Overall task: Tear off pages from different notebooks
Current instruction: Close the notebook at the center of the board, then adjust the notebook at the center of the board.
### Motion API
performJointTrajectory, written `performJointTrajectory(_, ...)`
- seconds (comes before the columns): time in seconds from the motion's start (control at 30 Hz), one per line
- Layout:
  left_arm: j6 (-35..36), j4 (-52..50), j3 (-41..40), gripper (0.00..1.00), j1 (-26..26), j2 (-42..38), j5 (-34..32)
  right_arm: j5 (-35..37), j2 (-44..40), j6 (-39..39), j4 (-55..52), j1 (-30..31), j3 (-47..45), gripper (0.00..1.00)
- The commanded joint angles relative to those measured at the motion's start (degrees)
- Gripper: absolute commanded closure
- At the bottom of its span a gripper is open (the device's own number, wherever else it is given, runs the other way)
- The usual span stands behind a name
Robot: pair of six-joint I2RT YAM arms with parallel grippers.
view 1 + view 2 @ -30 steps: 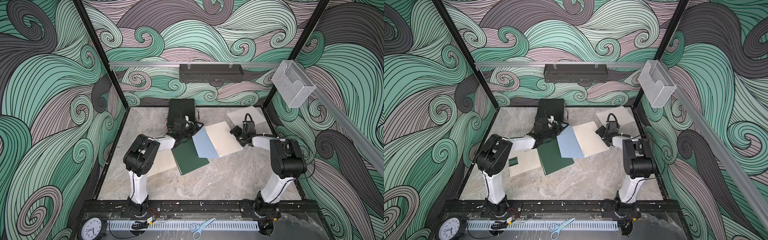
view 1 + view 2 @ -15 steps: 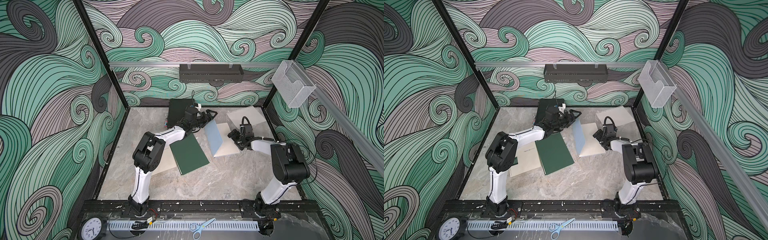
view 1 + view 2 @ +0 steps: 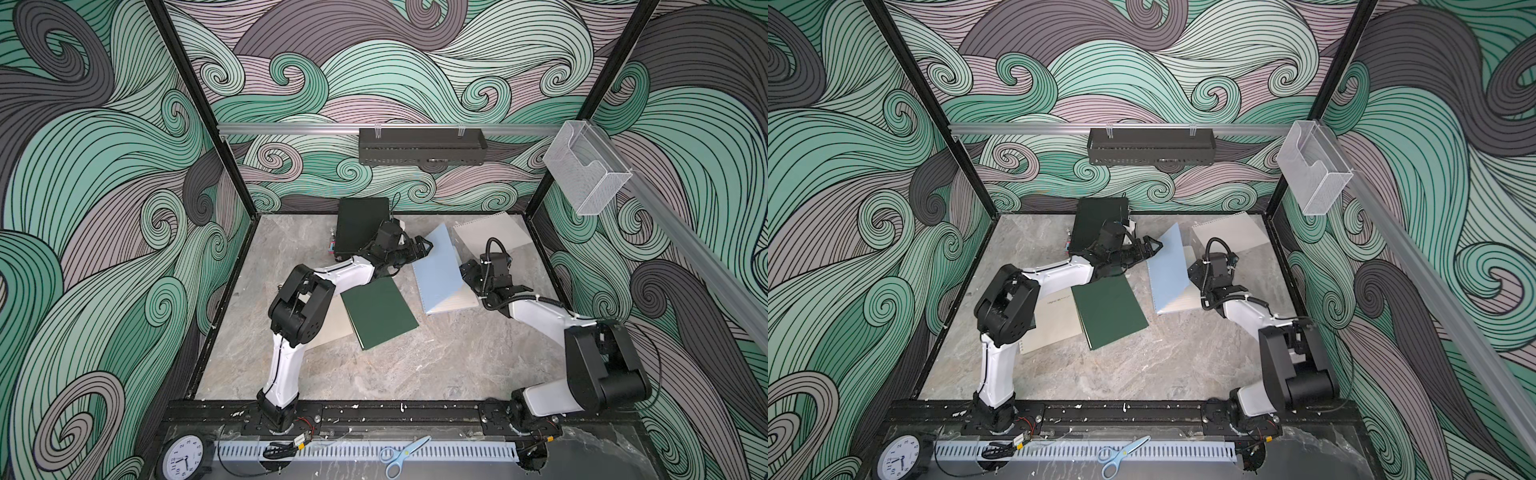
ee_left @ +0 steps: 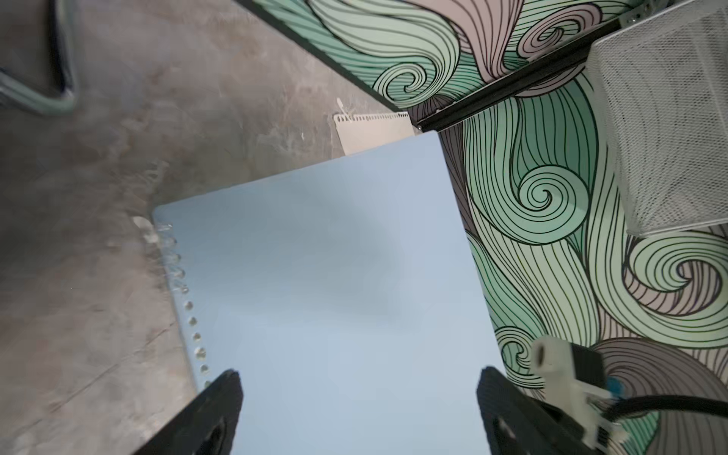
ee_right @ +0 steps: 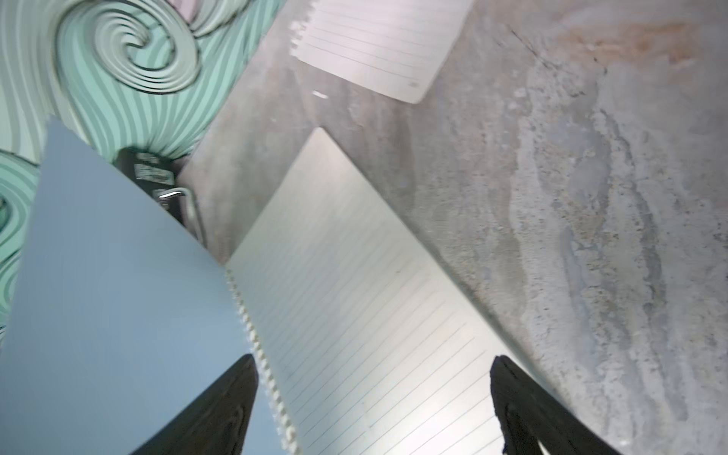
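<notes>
Toward the back of the marble-patterned table [image 3: 415, 365], the light blue notebook [image 3: 436, 270] lies open. Its cover [image 4: 335, 295] stands up at a steep tilt from the side spiral, and the lined sheets beneath rest flat.

The left gripper [image 3: 424, 248] sits just beside the outer face of the raised cover, near its upper edge. In the left wrist view its 2 fingers [image 4: 212, 413] are spread wide, the blue cover fills the space ahead of them, and nothing is pinched.

The right gripper [image 3: 466, 274] is on the opposite side of the cover, low over the exposed lined page [image 5: 374, 315]. Its fingers [image 5: 524, 405] are also wide apart and hold nothing. Whether either gripper touches the paper cannot be told.

The dark green notebook [image 3: 380, 312] lies closed near the middle of the table, just in front of the left forearm. It overlaps one edge of the beige notebook [image 3: 1054, 322], which lies partly under the left arm's elbow.

1 loose page [image 3: 492, 232], with punched holes along its far edge, lies flat in the back right corner near the blue cover. A black case [image 3: 360, 226] sits at the back wall behind the left gripper. Scissors [image 3: 401, 455] and a clock [image 3: 183, 459] lie on the front rail.
</notes>
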Motion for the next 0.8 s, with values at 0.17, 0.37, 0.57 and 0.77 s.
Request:
performJointTrajectory(0.17,12.9,-11.5,-2.8,0.06,-1.1,-17.2,-11.6,24.9,-9.9,3.8,-8.0,6.9,1.4,0.06)
performJointTrajectory(0.37,13.3,-13.5,-9.2,0.06,-1.0,-24.5,-17.4,24.7,-14.4,-5.9,-4.1,9.1,1.9,0.06)
performJointTrajectory(0.57,12.9,-17.2,-18.2,0.06,-0.1,-33.4,-25.3,19.8,-8.8,-21.2,8.9,17.6,4.2,0.05)
performJointTrajectory(0.77,9.3,-20.4,-30.4,0.04,3.9,-42.3,-32.6,16.9,4.7,-31.6,19.4,22.4,11.8,0.04)
